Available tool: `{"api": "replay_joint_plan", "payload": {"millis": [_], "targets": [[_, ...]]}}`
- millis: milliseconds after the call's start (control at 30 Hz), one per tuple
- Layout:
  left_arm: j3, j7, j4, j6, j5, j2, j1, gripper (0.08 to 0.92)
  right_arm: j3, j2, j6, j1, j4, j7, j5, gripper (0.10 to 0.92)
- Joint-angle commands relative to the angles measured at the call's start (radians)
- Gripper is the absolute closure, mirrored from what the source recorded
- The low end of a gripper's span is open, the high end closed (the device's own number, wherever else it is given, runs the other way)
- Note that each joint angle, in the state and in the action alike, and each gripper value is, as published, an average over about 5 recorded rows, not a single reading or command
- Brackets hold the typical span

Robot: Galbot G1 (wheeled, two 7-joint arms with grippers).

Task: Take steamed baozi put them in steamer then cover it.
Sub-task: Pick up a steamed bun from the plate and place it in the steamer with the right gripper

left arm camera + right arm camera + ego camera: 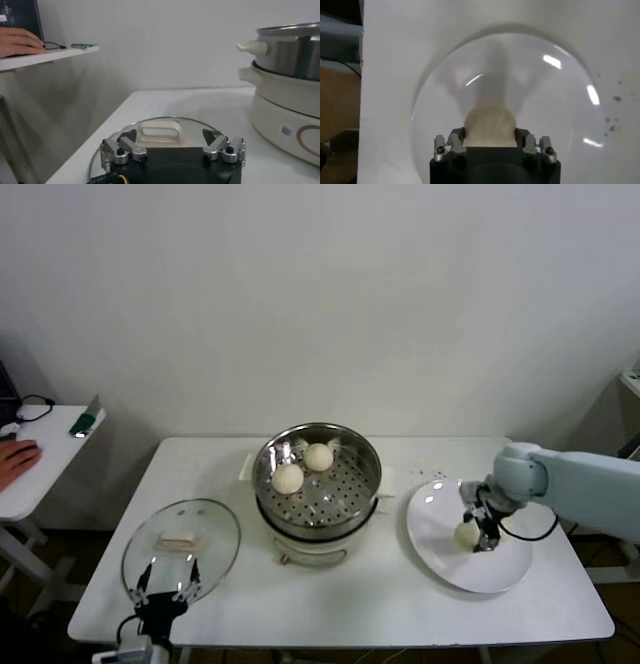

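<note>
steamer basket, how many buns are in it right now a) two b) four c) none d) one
a, the head view shows two buns on the perforated floor of the steamer, while the right gripper is down at a third bun on the plate.
</note>
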Motion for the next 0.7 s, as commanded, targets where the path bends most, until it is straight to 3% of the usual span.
{"api": "replay_joint_plan", "payload": {"millis": [33, 333, 533, 700], "targets": [[0.001, 0.001, -0.008, 0.004, 0.004, 0.000, 0.000, 0.177, -0.161, 0.151, 0.280, 0.512, 0.028, -0.140, 0.038, 0.372], [0.004, 0.002, -0.018, 0.010, 0.015, -0.001, 0.004, 0.177, -0.030, 0.369, 0.458, 0.696, 0.172, -0.169, 0.080, 0.372], [0.004, 0.001, -0.024, 0.003, 0.018, -0.003, 0.011, 0.177, 0.020, 0.496, 0.511, 0.621, 0.326, -0.124, -0.032, 0.372], [-0.005, -0.002, -0.027, -0.002, 0.014, -0.002, 0.019, 0.177, 0.014, 0.556, 0.548, 0.486, 0.363, -0.089, -0.158, 0.372]]}}
